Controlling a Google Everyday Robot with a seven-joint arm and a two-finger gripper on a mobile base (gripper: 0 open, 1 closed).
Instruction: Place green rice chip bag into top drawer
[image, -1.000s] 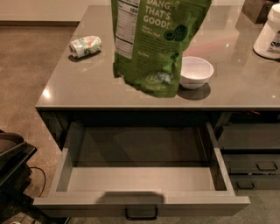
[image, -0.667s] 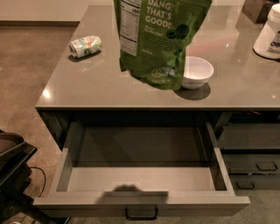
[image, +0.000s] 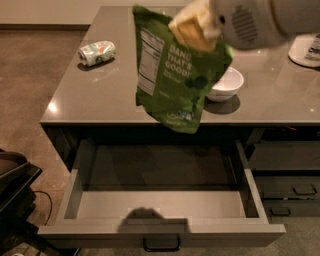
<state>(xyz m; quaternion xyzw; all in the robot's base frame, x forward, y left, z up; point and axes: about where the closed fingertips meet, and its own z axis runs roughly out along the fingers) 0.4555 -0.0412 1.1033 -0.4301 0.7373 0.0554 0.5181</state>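
A crushed can (image: 97, 52) lies on the left part of the counter (image: 90, 102). To its right, the green rice chip bag (image: 175, 85) hangs tilted in the air over the counter's front edge, above the open top drawer (image: 210, 204), with the gripper (image: 192, 27) pinching the bag's upper end. A white bowl (image: 227, 82) stands on the counter just behind the bag's right side.

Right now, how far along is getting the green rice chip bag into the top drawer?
Done: the top drawer stands open, and the end effector grips the green rice chip bag by its top. In hand: the bag hangs tilted above the counter edge. Left: lowering and releasing it inside.
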